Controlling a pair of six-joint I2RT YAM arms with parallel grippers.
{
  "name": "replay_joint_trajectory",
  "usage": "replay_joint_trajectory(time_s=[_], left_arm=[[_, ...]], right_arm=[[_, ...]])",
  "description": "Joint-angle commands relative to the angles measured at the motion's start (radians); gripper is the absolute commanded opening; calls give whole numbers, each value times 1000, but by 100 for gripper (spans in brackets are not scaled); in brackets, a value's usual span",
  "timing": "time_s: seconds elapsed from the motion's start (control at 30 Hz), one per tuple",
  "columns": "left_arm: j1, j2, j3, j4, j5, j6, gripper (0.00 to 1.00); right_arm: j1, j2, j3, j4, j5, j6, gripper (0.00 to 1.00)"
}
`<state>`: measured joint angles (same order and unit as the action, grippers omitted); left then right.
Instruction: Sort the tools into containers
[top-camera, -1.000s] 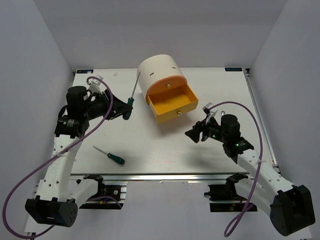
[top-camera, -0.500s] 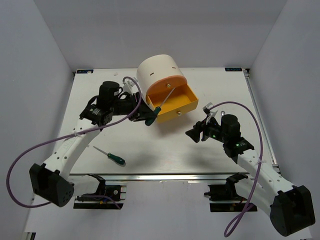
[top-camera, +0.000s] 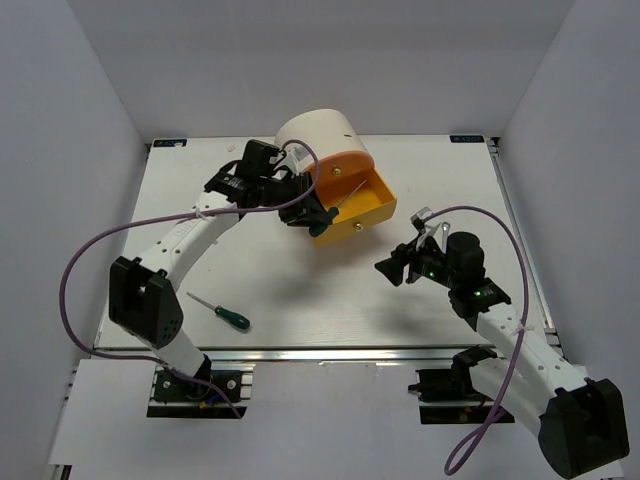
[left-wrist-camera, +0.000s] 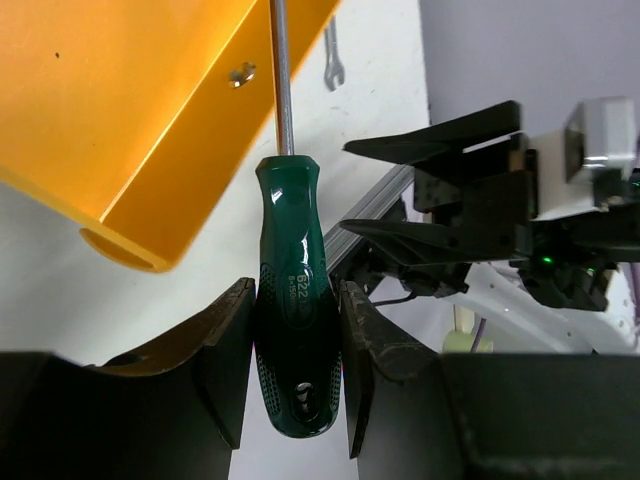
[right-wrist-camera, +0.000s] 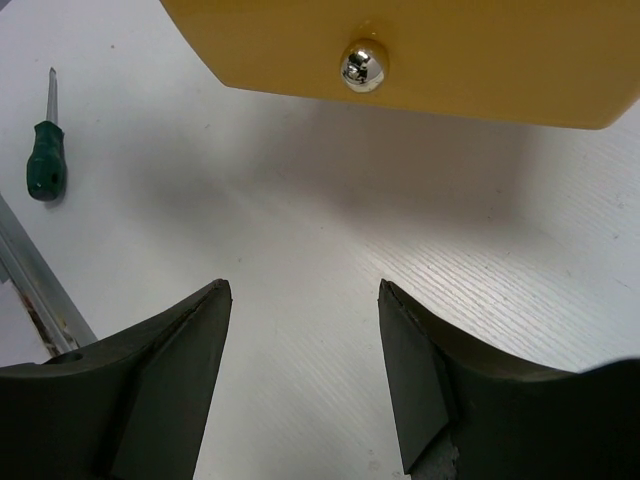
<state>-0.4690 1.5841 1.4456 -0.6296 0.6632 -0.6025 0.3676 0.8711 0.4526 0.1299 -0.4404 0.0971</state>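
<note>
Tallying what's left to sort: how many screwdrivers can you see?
2. One green-handled screwdriver is clamped in the left gripper at the open yellow drawer; a smaller screwdriver lies on the table, front left. More may be hidden inside the cabinet.

I'm driving what looks like a robotics lab cell: bare pale walls close in beyond and to both sides of the left end effector and right end effector, a white worktop under them, an aluminium frame rail and purple cables behind.
</note>
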Motion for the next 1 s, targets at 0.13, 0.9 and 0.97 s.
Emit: replay_joint_trajectory(time_s=[0.13,0.9,0.97], left_arm=[[-20,83,162,-85,-45,86,0],[-71,246,321,-27,-278,61,44],[-74,249,349,-51,-278,64,48]], right_arm=[[-22,-27,-22,36,6,6,66],[-35,-40,-23,33,-29,-10,68],[-36,-49,-25,25,-78,-49,68]])
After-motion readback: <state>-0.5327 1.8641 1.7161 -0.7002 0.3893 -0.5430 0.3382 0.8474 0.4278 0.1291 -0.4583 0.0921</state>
